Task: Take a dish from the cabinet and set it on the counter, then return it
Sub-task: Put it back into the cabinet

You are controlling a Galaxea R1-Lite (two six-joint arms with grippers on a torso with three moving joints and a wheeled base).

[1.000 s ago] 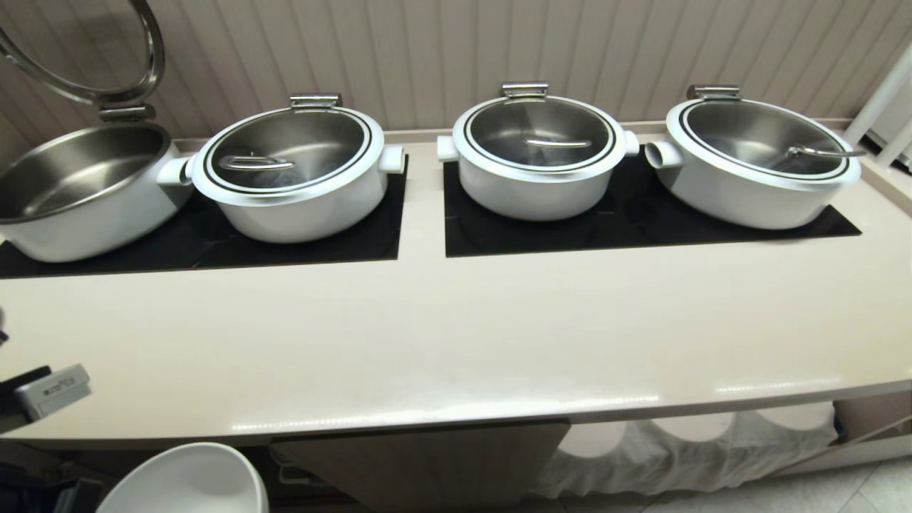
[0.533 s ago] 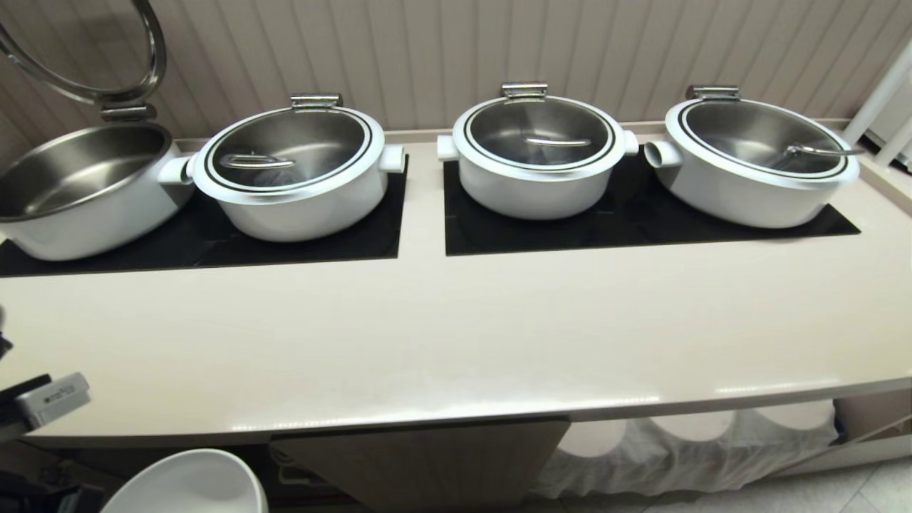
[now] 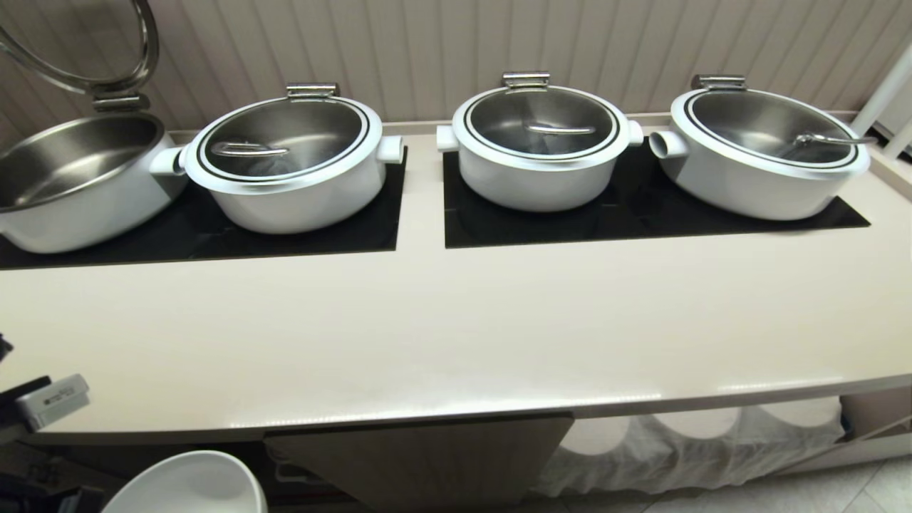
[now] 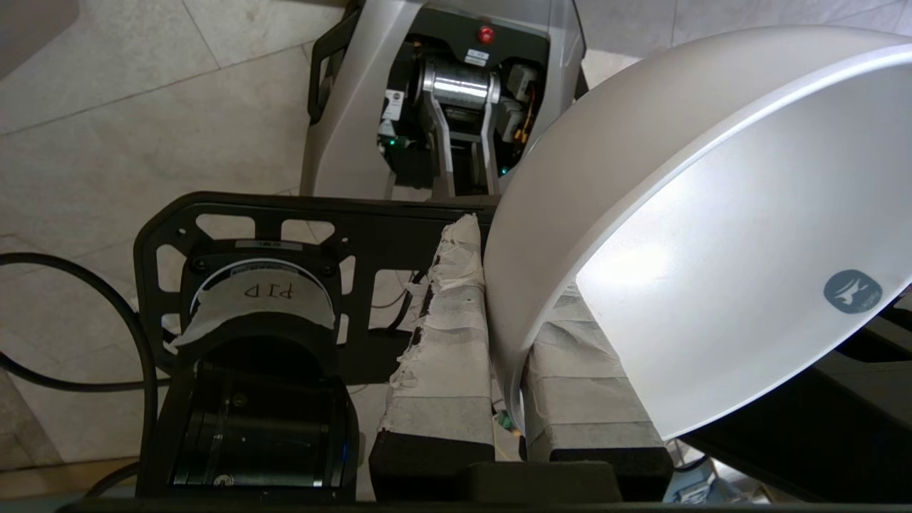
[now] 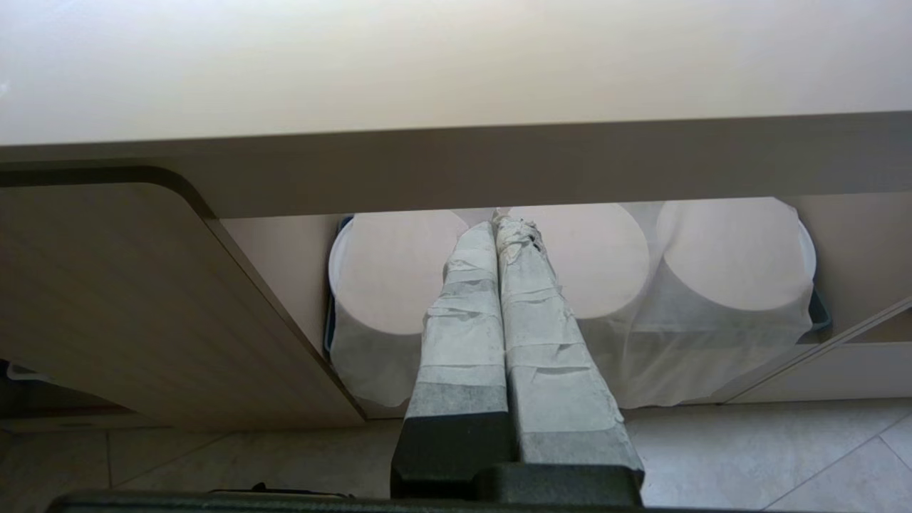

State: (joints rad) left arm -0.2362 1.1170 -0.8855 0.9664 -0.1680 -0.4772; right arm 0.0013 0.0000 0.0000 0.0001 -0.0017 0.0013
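- While my left gripper (image 4: 507, 313) pinches the dish (image 4: 705, 235) by its rim, it hangs below the counter (image 3: 442, 335) edge.
- My right gripper (image 5: 496, 235), fingers pressed together, faces cloth-covered stacks (image 5: 734, 256).

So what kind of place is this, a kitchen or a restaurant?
Most likely a buffet line in a hotel or canteen: four big white serving pots stand on dark warming panels set into a long counter, with covered stacks of plates stored underneath.

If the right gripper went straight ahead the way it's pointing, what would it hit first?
Most likely the white cloth draped over the round stacks under the counter. The right gripper, fingers shut, points at it, though the depth is unclear.
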